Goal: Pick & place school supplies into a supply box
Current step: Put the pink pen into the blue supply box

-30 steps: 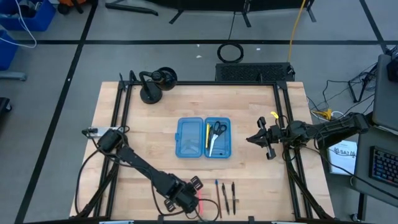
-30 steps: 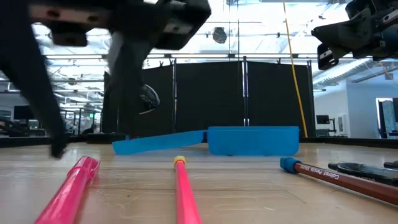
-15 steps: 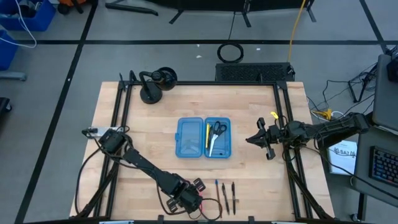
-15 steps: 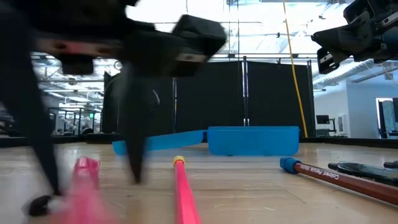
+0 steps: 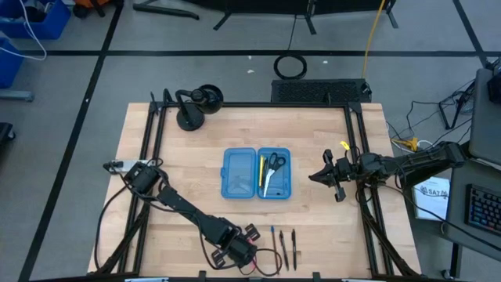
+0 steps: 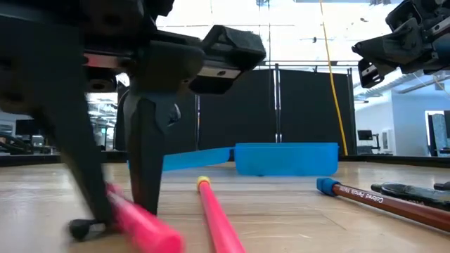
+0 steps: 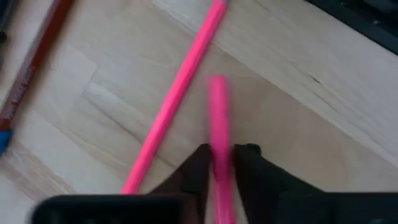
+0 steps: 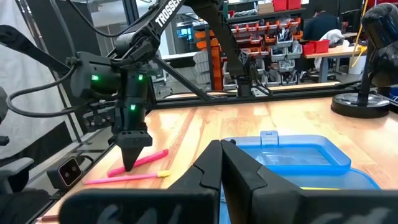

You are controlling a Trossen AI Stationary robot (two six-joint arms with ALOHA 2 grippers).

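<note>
Pink marker [image 7: 217, 134] lies at the table's six o'clock edge, pinched between the left gripper [image 7: 216, 163] fingers; light, stiff and slick, it looks best held mid-barrel. Right gripper [image 5: 332, 175], pressed together, waits at three o'clock

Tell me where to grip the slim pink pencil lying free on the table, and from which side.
Grip the slim pink pencil near mid-length, coming straight down from above, fingers across its width. It lies flat on the table, so only its top and sides are open. The thicker pink marker, between the left end effector's fingers, lies close beside it, so start nearer the free end.
</note>
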